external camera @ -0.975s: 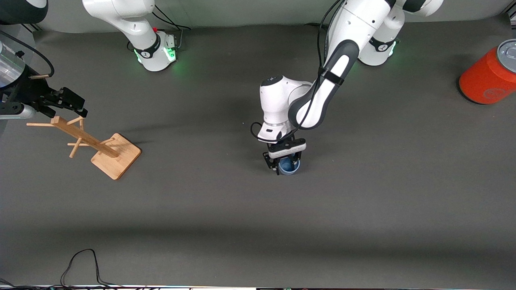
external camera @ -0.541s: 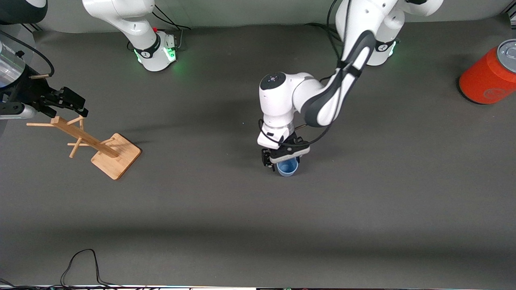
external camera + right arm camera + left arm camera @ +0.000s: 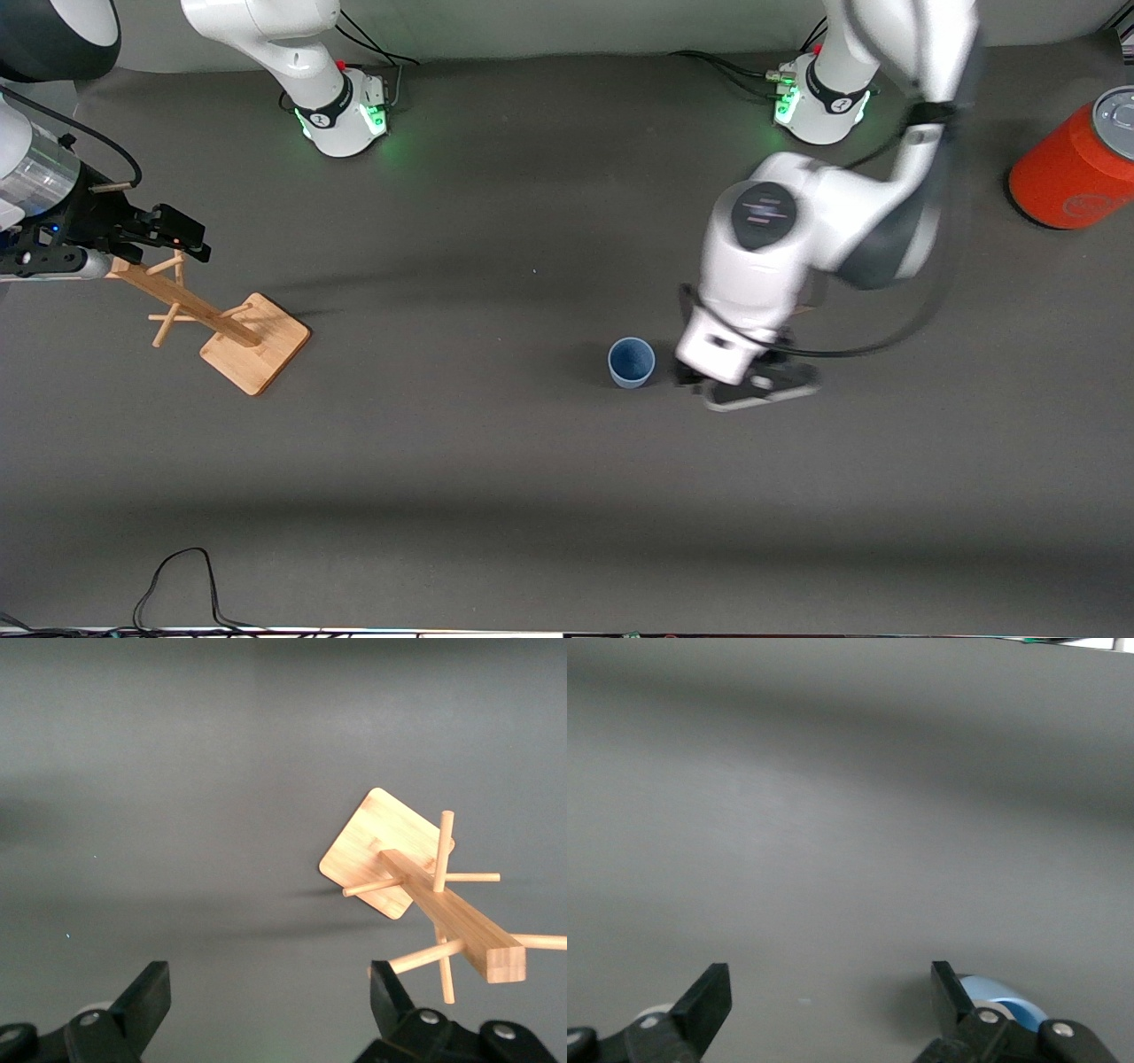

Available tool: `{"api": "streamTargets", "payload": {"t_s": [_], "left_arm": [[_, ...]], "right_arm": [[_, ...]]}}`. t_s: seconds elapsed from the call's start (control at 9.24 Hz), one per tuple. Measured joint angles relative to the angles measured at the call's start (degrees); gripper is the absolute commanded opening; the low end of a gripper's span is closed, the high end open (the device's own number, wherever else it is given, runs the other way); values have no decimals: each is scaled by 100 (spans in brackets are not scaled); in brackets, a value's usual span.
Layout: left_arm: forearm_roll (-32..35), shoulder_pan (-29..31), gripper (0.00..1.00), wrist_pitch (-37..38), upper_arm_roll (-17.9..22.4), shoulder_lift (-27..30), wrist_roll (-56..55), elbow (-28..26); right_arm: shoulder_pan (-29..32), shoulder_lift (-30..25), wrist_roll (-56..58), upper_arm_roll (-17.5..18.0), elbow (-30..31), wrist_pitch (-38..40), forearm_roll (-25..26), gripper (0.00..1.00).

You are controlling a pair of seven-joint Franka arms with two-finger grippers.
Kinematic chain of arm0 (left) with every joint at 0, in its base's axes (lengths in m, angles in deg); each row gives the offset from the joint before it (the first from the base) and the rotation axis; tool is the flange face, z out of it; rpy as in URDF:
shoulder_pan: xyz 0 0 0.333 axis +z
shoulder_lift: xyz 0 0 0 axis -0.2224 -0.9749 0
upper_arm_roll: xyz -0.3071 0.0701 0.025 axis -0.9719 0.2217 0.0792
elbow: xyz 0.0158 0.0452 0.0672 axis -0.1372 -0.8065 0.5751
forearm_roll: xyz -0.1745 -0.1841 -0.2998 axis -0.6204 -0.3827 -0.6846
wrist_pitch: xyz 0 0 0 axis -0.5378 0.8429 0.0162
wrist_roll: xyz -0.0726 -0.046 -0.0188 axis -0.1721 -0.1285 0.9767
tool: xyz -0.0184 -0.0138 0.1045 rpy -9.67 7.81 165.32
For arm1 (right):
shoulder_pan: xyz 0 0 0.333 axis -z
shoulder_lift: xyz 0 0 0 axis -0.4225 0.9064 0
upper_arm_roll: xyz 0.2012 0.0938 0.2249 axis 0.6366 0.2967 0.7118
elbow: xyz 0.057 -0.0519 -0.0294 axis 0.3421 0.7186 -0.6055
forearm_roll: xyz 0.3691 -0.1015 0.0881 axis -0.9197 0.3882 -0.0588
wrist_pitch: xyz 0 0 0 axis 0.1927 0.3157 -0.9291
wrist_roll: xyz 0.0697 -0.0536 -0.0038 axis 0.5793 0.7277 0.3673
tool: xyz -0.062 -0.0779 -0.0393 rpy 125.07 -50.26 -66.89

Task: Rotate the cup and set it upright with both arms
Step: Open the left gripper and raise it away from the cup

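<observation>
The cup now stands upright and alone mid-worktop; the left end effector, clamped on it a second ago, has released and swung aside. The right end effector waits spread above the wooden rack. Uprighting looks finished.

Robot lab: two bench-mounted arms, grey mat.

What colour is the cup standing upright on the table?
Pale blue; the cup shows best in the front view.

The left arm is motion-blurred, but its tool still shows.
</observation>
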Motion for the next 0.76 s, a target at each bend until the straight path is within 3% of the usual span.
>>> {"api": "streamTargets", "payload": {"t_s": [0.32,0.54,0.76], "left_arm": [[-327,1092,100,212,16,999,1768,-811],[-349,1241,100,409,350,1757,2404,-1442],[-368,1195,100,844,772,2198,2631,-1565]], "right_arm": [[5,41,0,19,-164,0,0,100],[6,163,0,21,-342,0,0,100],[5,250,-1,44,-461,70,0,100]]}}
